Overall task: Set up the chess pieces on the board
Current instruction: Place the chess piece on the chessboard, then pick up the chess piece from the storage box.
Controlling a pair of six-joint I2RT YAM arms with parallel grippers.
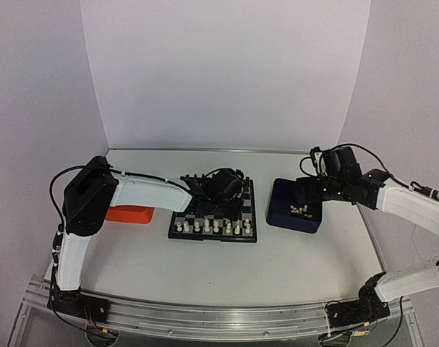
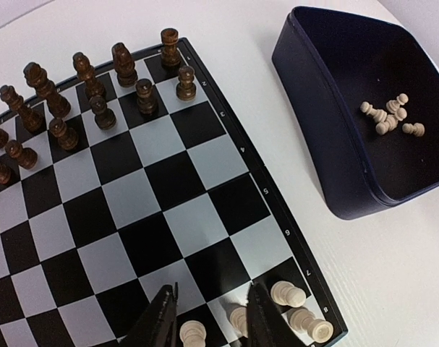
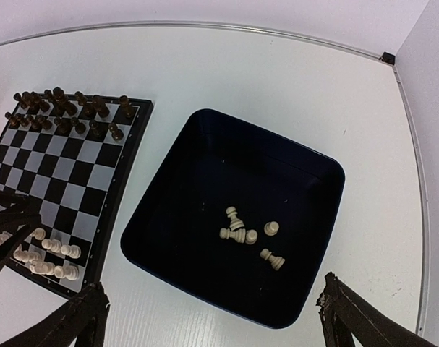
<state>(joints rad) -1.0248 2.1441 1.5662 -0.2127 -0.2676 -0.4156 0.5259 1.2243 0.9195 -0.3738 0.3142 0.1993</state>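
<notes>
My left gripper (image 2: 213, 289), parted, straddled tiny cream-white pawn (image 2: 192, 334) to seat it on black-and-grey checked board (image 2: 154, 181); right gripper (image 3: 212, 285) gaped over dark blue tray (image 3: 176, 188) for more.

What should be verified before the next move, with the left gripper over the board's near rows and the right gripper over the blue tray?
1. Left gripper jaws apart around a standing cream piece on the board: ok.
2. Gap between that piece and the fingers: cannot tell.
3. Right gripper open above the dark blue tray: ok.
4. Tray emptied: not ok, a cluster of cream pieces lies inside.
5. Black pieces standing on the far rows: ok.
</notes>
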